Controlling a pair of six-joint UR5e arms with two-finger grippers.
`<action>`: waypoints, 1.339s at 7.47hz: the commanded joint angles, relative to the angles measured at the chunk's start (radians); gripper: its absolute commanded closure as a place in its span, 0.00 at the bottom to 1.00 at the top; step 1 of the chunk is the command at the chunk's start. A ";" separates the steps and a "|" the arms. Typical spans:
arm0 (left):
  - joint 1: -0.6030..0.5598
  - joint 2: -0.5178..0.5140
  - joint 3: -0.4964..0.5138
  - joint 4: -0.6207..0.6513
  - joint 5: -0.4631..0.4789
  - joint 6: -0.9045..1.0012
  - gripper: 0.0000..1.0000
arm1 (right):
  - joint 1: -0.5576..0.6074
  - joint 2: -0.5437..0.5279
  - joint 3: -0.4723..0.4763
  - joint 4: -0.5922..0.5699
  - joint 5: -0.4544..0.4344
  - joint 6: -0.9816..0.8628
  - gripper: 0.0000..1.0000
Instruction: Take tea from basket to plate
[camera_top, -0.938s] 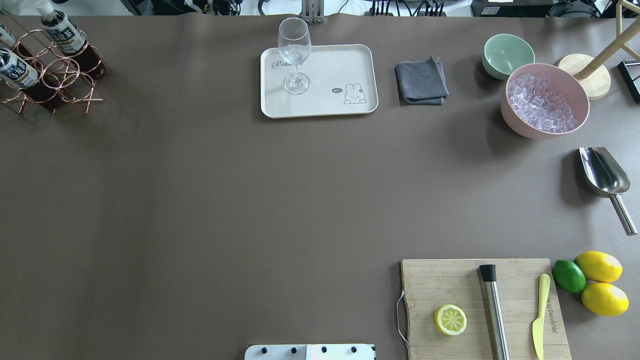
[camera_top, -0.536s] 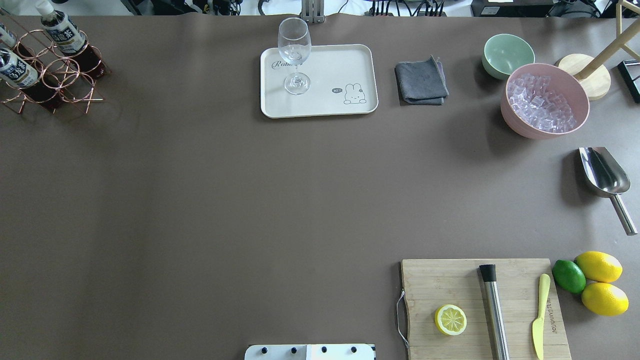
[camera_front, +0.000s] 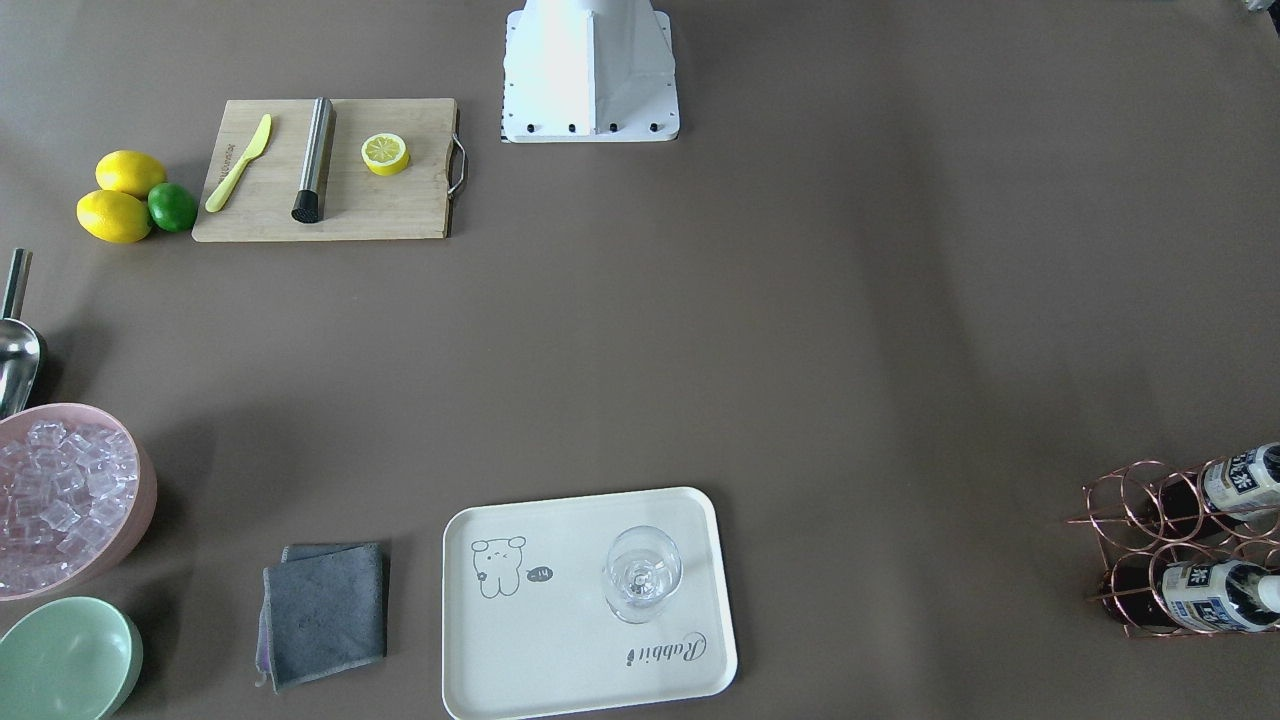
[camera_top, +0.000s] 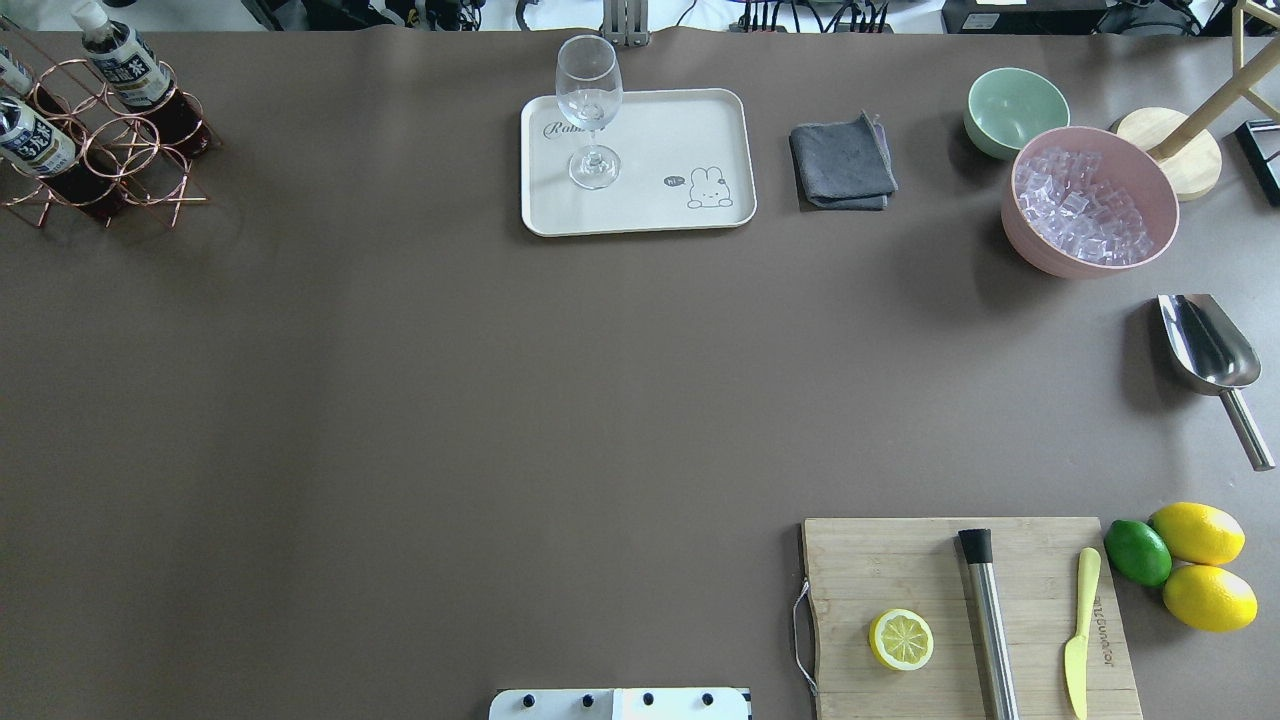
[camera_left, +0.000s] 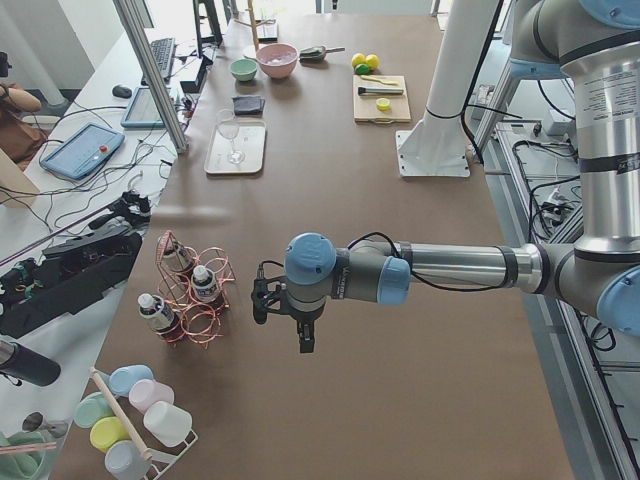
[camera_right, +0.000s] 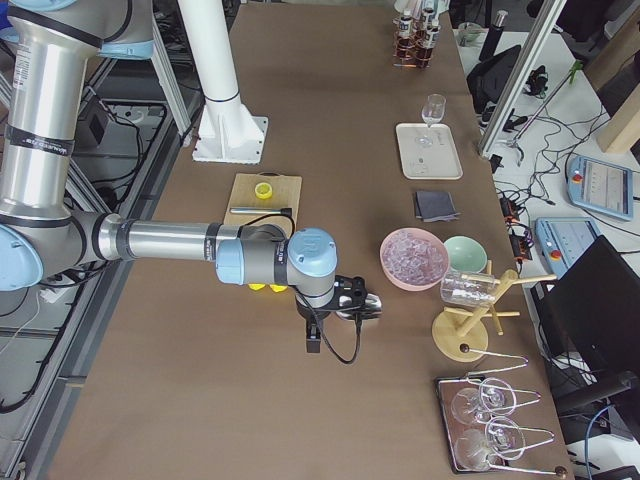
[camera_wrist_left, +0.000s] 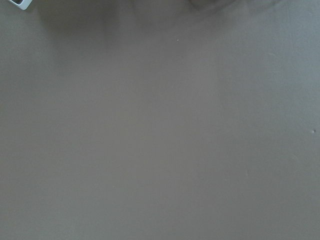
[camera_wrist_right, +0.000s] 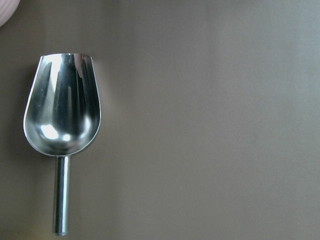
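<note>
Three tea bottles stand in the copper wire basket at the table's far left corner, one of them to the rear and one in front. The basket also shows in the front-facing view and the left view. The cream plate lies at the far middle and bears a wineglass. My left gripper hangs over bare table near the basket. My right gripper hangs above the metal scoop. I cannot tell whether either is open or shut.
A grey cloth, a green bowl and a pink bowl of ice sit right of the plate. The scoop lies at the right edge. A cutting board with a lemon half, muddler and knife sits near right, with lemons and a lime beside it.
</note>
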 joint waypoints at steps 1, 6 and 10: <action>0.000 -0.102 0.004 0.003 -0.005 -0.452 0.02 | 0.000 0.001 -0.001 0.000 0.000 0.000 0.00; -0.021 -0.422 0.191 -0.003 -0.003 -1.205 0.02 | 0.002 -0.007 0.007 0.000 -0.003 0.000 0.00; -0.022 -0.584 0.348 -0.022 0.003 -1.384 0.02 | 0.000 -0.005 0.010 0.000 -0.002 0.000 0.00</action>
